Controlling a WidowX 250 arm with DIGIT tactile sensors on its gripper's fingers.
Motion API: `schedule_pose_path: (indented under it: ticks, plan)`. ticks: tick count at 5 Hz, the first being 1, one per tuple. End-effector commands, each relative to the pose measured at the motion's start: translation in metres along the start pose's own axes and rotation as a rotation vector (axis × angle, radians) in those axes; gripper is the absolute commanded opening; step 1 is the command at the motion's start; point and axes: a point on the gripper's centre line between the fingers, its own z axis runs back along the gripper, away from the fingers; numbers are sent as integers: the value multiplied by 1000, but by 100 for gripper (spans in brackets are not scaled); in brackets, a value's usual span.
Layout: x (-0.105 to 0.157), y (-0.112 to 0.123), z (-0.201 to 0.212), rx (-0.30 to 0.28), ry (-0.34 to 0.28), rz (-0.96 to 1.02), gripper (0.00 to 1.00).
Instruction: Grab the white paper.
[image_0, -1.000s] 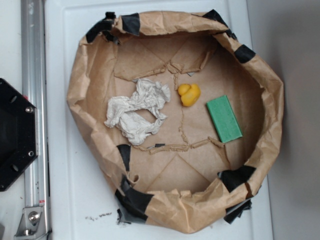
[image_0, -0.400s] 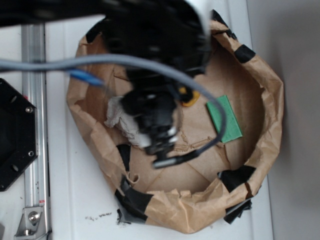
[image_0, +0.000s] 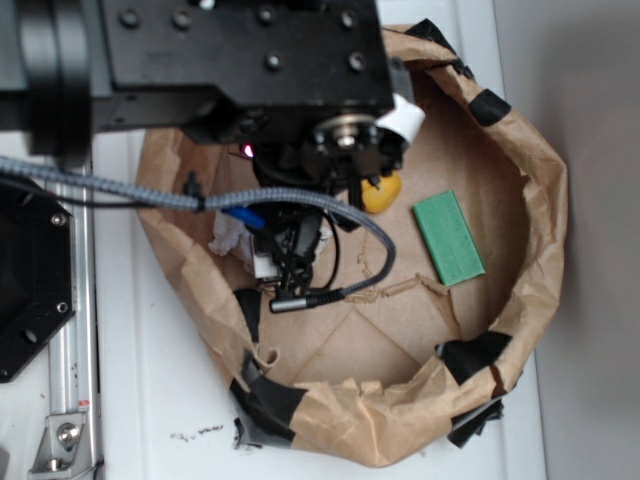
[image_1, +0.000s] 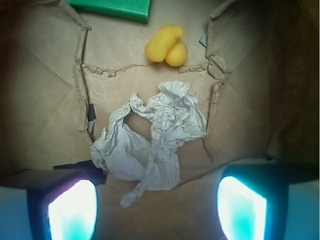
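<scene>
The white paper (image_1: 150, 145) is a wrinkly off-white wad lying on the brown paper floor, in the middle of the wrist view. My gripper (image_1: 157, 207) is open and empty above it. Its two lit pads (image_1: 72, 210) stand wide apart at the bottom of the view, and the wad's lower tail lies between and just ahead of them. In the exterior view the arm hides most of the paper; only a bit (image_0: 228, 238) shows at the left of the gripper (image_0: 290, 265).
A yellow duck toy (image_1: 166, 46) lies just beyond the paper and is partly hidden in the exterior view (image_0: 382, 193). A green block (image_0: 448, 238) lies to the right. The brown paper bowl's raised, black-taped rim (image_0: 540, 200) surrounds everything. A black base (image_0: 30, 270) stands at the left.
The arm has come into the exterior view from the top left and now hangs over the white paper, hiding most of it. The paper, duck and block have not moved.
</scene>
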Motion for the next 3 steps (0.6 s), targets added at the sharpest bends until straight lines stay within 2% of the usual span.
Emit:
schedule_pose_path:
  ticks: [1, 2, 3]
  plan:
    - [-1, 1, 5, 5, -32, -4, 100]
    - [-3, -5, -46, -16, -16, -90, 100]
    - [-20, -14, -97, -166, 54, -214, 100]
